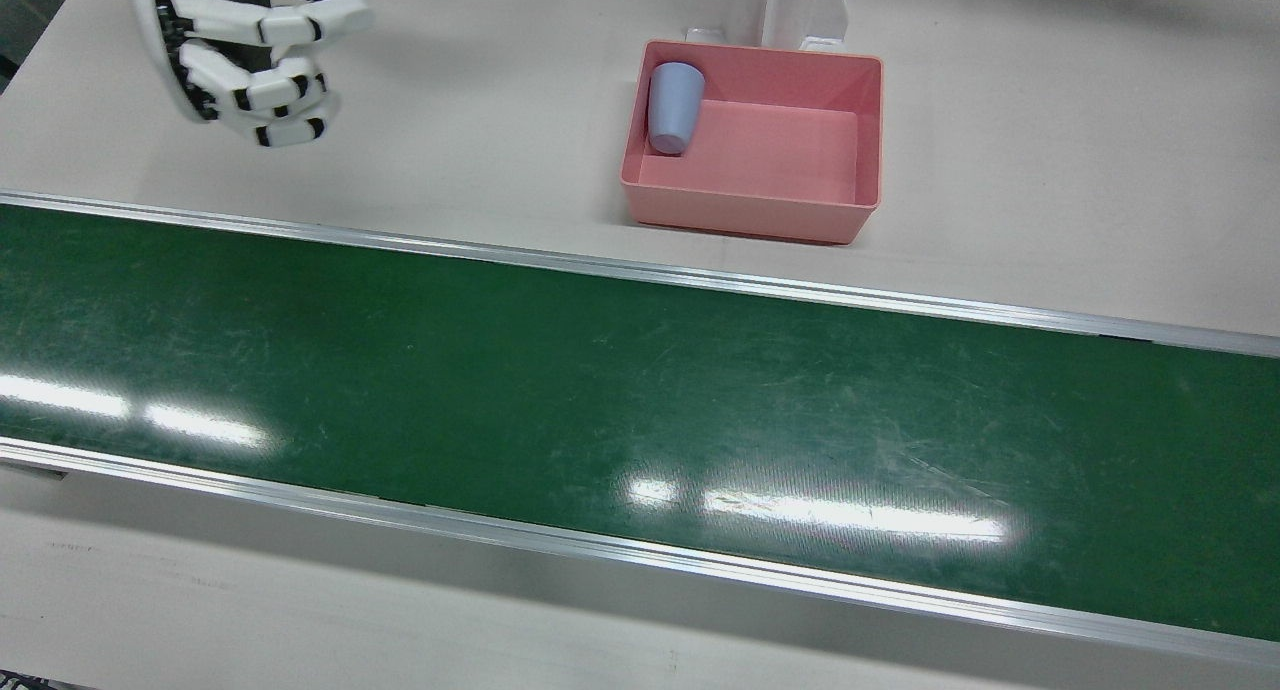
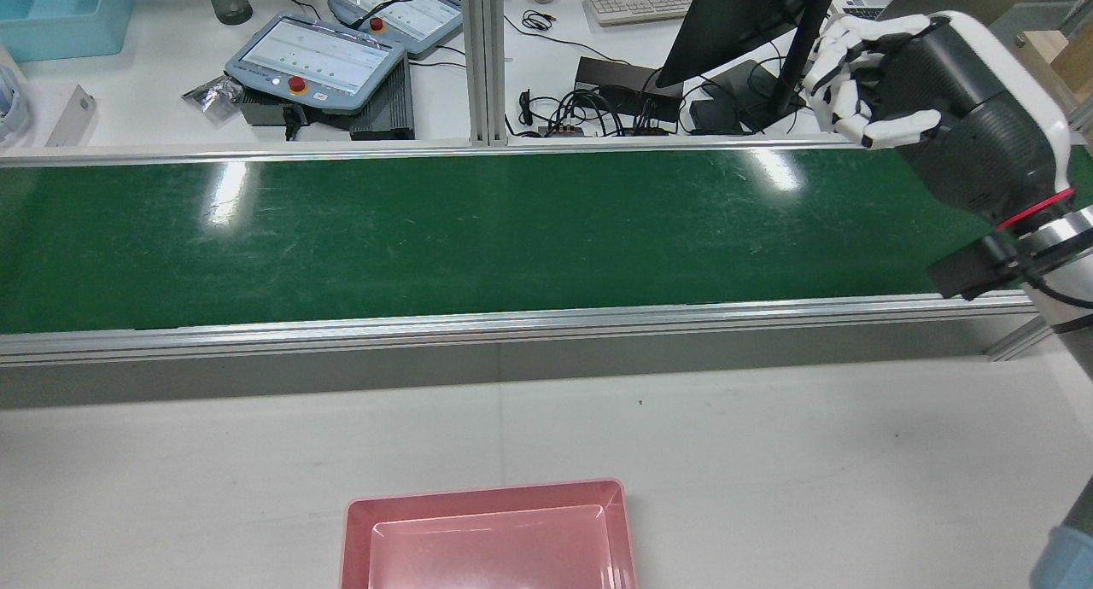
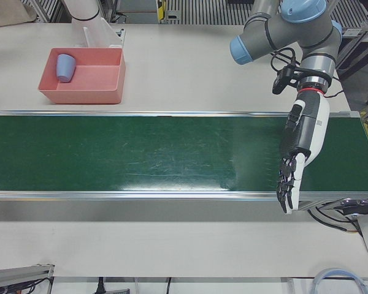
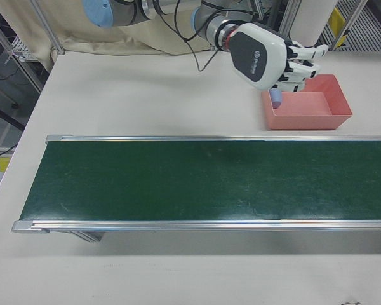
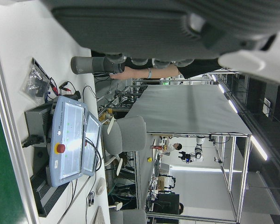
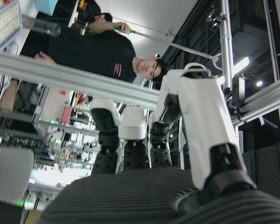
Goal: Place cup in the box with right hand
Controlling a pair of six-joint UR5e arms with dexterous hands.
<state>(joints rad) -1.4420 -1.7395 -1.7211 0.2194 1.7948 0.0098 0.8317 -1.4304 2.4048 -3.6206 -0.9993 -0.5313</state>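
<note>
The cup lies tipped in the box; the right hand, empty, fingers loosely curled apart, hangs aside.

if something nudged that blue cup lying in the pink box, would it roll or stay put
The cup lies on its side against the box wall, so it would probably roll a little. Its tapered shape suggests a curved path, soon stopped by the walls. It looks like light, stiff plastic.

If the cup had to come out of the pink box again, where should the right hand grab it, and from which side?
Probably from above, across the cup's middle. It lies on its side against one end wall of the pink box, so only the top and the open-floor side are free. The right hand holds nothing now.
</note>
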